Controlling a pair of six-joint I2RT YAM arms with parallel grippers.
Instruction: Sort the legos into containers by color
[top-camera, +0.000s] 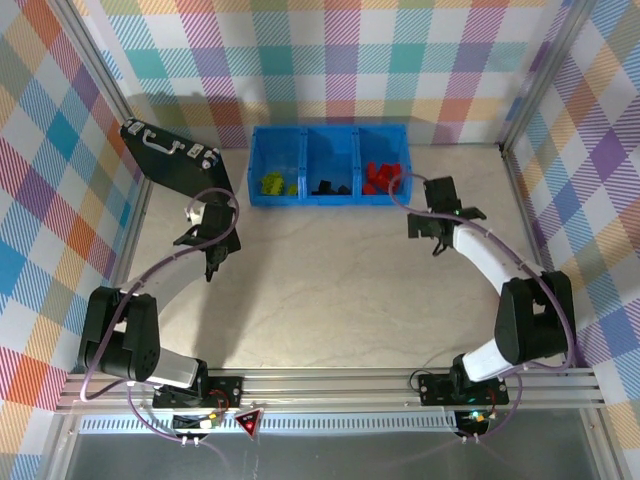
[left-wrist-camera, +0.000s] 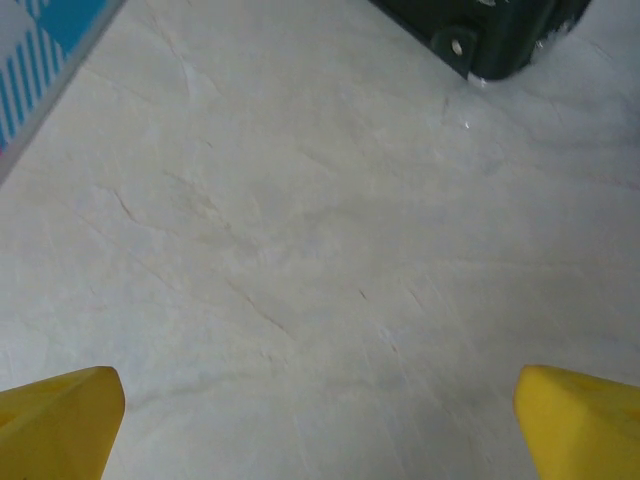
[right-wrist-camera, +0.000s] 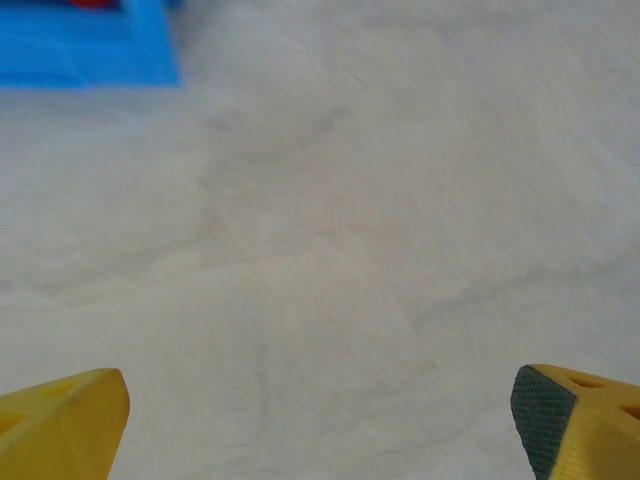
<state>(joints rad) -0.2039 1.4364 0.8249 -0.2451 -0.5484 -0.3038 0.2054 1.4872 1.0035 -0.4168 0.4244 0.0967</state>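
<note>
Top external puts your small studded plastic legos (top-camera: 328, 186) in the bright blue three-compartment plastic bin (top-camera: 330, 201) at 12 o'clock; your left claw (left-wrist-camera: 320, 425) and right claw (right-wrist-camera: 320, 425) gape fully, holding nothing, above pale counter (top-camera: 320, 290).

Pale table (top-camera: 330, 290): blue bin (top-camera: 328, 199), black briefcase (top-camera: 185, 168).

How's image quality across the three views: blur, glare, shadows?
Top external: sharp and evenly lit; a soft shadow falls on the checked back wall behind the black hard-shell briefcase; no glare on the bright blue plastic bin. Left wrist: the pale marbled tabletop is crisp, the yellow fingertips soft-edged. Right wrist: softer overall, bin corner blurred, tabletop washed out.
</note>
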